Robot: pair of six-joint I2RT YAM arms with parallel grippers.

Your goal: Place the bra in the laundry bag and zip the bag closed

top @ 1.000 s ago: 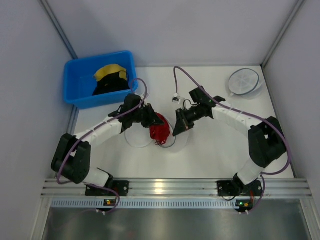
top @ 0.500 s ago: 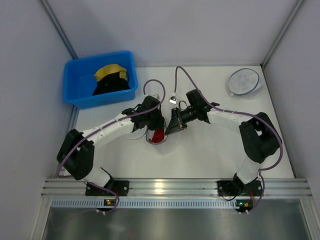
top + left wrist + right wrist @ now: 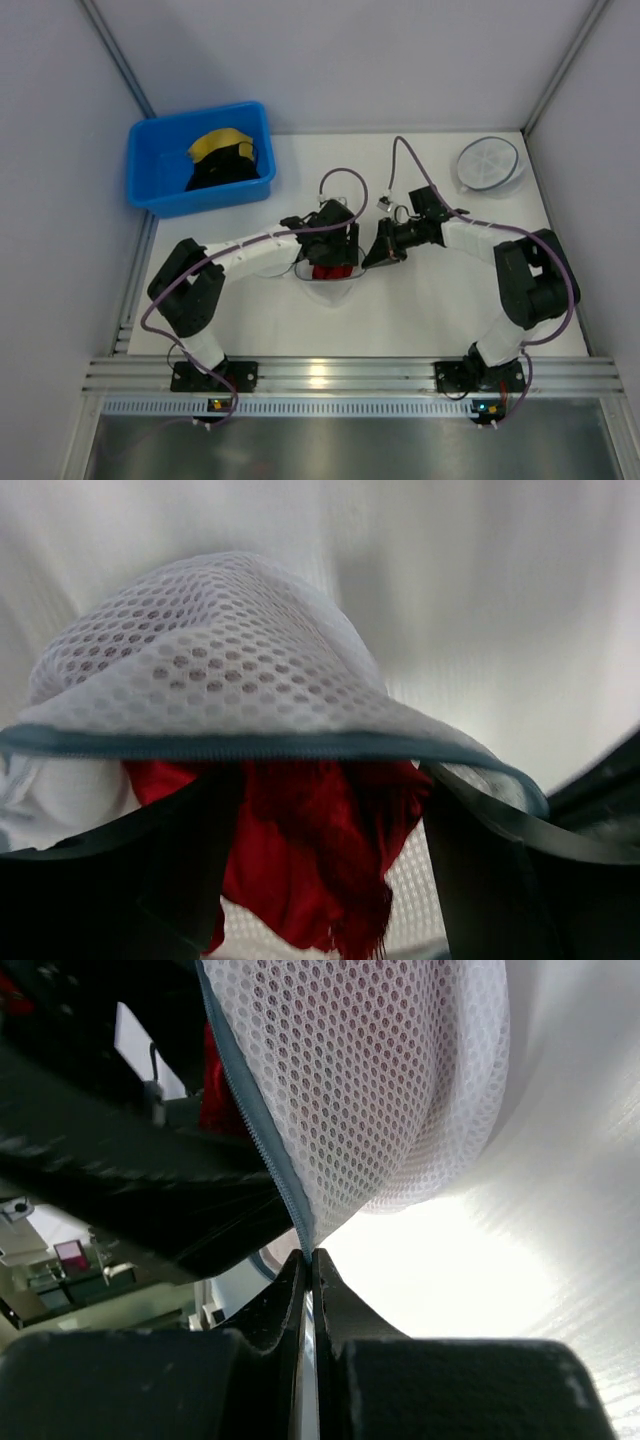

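The left end effector (image 3: pixel 330 815) releases the bra (image 3: pixel 327 272) bunched between its fingers, under the raised mesh half of the laundry bag (image 3: pixel 210 650). The right end effector (image 3: pixel 307 1260) is pinched narrow on the bag's zipper rim, above the surface (image 3: pixel 430 310)

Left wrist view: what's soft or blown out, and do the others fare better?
Left wrist: laundry bag mesh crisp, bra softer, background washed out. Right wrist: mesh sharp, left pincer a dark blur, table glaring. Top external: even, sharp.
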